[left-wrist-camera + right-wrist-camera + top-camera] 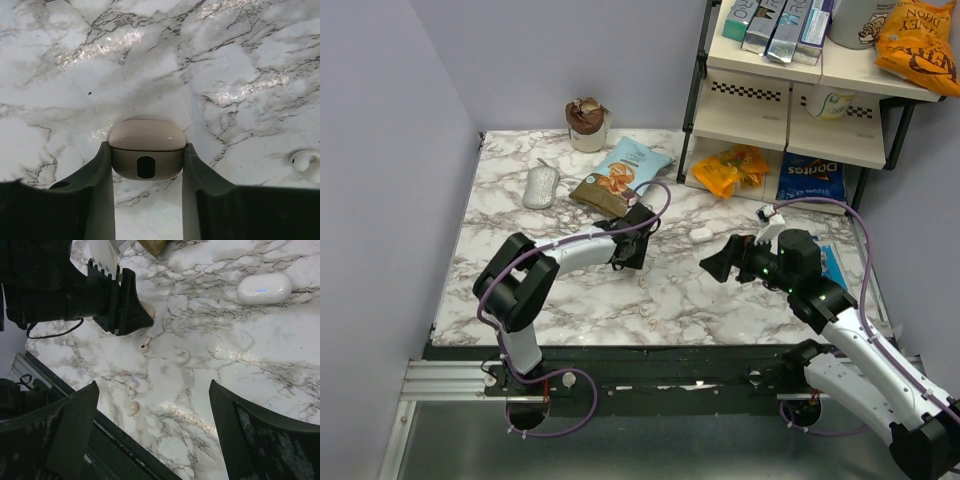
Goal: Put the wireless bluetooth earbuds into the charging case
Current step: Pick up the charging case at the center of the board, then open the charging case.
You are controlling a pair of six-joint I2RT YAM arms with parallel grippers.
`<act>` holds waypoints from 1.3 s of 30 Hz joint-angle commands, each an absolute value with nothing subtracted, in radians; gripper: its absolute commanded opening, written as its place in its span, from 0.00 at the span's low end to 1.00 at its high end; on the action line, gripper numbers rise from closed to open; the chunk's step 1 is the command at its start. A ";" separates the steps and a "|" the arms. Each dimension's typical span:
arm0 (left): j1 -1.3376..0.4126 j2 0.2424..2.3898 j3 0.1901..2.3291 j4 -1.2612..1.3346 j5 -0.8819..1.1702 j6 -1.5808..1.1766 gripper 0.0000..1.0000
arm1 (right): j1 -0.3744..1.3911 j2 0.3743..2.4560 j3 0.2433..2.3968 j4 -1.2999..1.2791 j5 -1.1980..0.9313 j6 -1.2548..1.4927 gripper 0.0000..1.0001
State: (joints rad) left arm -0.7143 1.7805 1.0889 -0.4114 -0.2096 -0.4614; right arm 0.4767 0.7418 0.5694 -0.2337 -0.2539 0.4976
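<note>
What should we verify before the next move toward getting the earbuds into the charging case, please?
1. Grip on the charging case: ok. The left claw has a finger against each side of it.
2. Lid open: not ok. In the left wrist view it looks closed.
3. Is the right claw free: ok. It is open and empty above the table.
4. Are the earbuds located: ok. Several lie loose on the table near the left claw.
5. Which way each bud faces for pickup: cannot tell, too small.
</note>
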 commanded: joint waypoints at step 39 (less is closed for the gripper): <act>-0.821 0.838 0.390 0.684 0.213 0.160 0.00 | 0.827 1.121 1.212 -0.492 -0.249 0.299 1.00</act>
